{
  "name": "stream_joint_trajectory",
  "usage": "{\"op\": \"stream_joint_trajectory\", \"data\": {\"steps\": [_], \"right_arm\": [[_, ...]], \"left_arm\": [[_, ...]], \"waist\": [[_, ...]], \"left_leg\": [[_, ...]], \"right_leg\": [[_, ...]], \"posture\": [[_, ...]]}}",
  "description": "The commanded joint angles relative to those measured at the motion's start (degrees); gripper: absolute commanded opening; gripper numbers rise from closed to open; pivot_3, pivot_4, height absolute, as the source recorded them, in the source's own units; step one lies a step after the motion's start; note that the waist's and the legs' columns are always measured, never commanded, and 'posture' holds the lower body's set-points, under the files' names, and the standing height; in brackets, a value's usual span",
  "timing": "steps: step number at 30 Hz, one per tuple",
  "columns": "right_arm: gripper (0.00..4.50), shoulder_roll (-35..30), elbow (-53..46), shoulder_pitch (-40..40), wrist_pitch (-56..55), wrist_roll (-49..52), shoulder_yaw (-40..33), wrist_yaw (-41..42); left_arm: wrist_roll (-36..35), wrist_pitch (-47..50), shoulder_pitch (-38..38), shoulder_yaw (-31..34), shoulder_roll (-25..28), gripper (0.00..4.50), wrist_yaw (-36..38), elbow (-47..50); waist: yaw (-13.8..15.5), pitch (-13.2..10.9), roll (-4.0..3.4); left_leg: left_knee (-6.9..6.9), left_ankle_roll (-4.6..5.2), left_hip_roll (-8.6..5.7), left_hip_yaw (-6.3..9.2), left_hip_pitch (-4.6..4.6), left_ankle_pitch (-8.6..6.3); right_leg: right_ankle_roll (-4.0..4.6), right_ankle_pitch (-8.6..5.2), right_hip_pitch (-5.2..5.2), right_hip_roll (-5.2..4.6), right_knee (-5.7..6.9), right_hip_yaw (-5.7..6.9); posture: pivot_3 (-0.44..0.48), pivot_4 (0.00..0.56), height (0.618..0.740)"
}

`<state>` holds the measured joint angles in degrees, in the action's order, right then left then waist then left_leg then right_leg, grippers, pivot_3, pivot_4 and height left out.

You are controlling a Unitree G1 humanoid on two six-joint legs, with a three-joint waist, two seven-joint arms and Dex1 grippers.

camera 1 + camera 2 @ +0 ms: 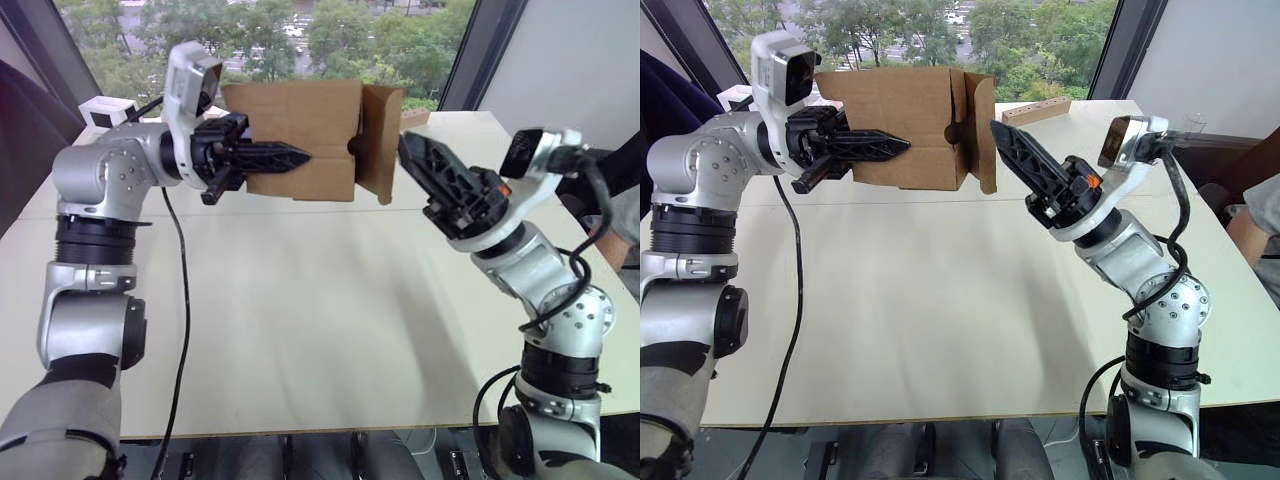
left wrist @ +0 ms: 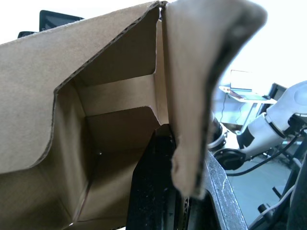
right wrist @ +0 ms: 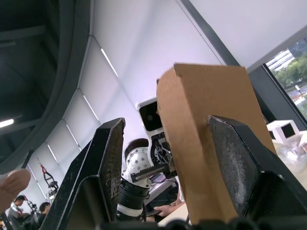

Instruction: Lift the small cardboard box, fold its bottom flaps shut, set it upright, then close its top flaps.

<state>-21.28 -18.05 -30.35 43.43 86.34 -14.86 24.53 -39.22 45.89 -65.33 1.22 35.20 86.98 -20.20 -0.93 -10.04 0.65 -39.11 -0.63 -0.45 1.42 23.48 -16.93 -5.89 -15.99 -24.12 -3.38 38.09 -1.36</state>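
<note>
The small cardboard box hangs in the air above the far part of the table, lying on its side. My left gripper is shut on its near wall; the left wrist view shows one finger inside the box and the wall pinched. A flap at the box's right end stands ajar. My right gripper is open, its fingertips at that flap. In the right wrist view the flap stands between the two spread fingers, close to one pad. I cannot tell which end holds the bottom flaps and which the top flaps.
The pale table stretches below both arms. A small white box sits at the back left, and a long wooden block lies at the back behind the carton. A person sits at the right edge.
</note>
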Motion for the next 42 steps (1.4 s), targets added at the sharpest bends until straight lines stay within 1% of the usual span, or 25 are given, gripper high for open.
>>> {"op": "stream_joint_trajectory", "data": {"steps": [1,4,7,8,13,26,42], "right_arm": [[2.87,1.3,-0.9,-0.4,-0.8,0.1,0.9,-0.2],[2.87,2.5,-0.6,-0.5,-1.1,-0.1,1.6,-0.5],[2.16,3.4,-0.3,-0.5,-1.5,0.1,1.7,-0.7],[1.77,3.6,-0.2,-0.5,-1.7,-0.3,1.7,-0.8],[1.77,4.5,0.1,-0.5,-3.0,-3.9,2.4,-1.2],[1.77,6.8,1.0,-1.4,-5.7,-7.4,2.3,-1.9],[1.77,15.4,-0.6,-1.6,-10.8,-13.2,5.9,-5.1]], "left_arm": [[-0.4,-0.3,-1.8,1.3,0.5,0.0,-0.1,0.8],[-0.4,-0.3,-1.6,1.2,0.4,0.0,-0.1,0.9],[-0.5,-0.3,-1.7,1.3,0.5,0.0,-0.2,0.8],[-0.4,-0.4,-1.7,1.3,0.5,0.0,-0.2,0.7],[-0.6,-0.2,-1.5,1.5,0.6,0.0,-0.4,1.0],[-0.7,-0.3,-1.5,1.7,0.7,0.0,-0.9,0.8],[-1.3,-0.7,-1.2,2.5,-0.7,0.0,-2.6,0.5]], "waist": [[0.0,0.0,0.0],[-0.1,0.0,0.0],[0.0,0.0,0.0],[0.0,0.0,0.0],[0.0,0.0,0.0],[-0.1,0.0,0.0],[-0.2,0.0,-0.01]], "left_leg": [[0.0,0.0,0.0,0.0,0.0,0.0],[0.0,0.0,0.0,0.0,0.0,0.0],[0.0,0.0,0.0,0.0,0.0,0.0],[0.0,0.0,0.0,0.0,0.0,0.0],[0.0,0.0,0.0,0.0,0.0,0.0],[0.0,0.0,0.0,0.0,0.0,0.0],[0.0,-0.02,0.0,0.0,0.0,0.01]], "right_leg": [[0.0,0.0,0.0,0.0,0.0,0.0],[0.0,0.0,-0.01,0.01,0.0,0.0],[0.0,0.0,-0.01,0.01,0.0,0.0],[0.0,0.0,-0.01,0.01,0.0,0.0],[0.0,0.0,-0.01,0.01,0.0,0.0],[0.0,0.0,-0.02,0.01,0.01,0.0],[0.0,0.0,-0.05,0.01,0.03,0.0]], "posture": [[0.0,0.15,0.74],[0.0,0.15,0.74],[0.0,0.15,0.74],[0.0,0.15,0.74],[0.0,0.15,0.74],[0.0,0.15,0.74],[0.0,0.15,0.74]]}}
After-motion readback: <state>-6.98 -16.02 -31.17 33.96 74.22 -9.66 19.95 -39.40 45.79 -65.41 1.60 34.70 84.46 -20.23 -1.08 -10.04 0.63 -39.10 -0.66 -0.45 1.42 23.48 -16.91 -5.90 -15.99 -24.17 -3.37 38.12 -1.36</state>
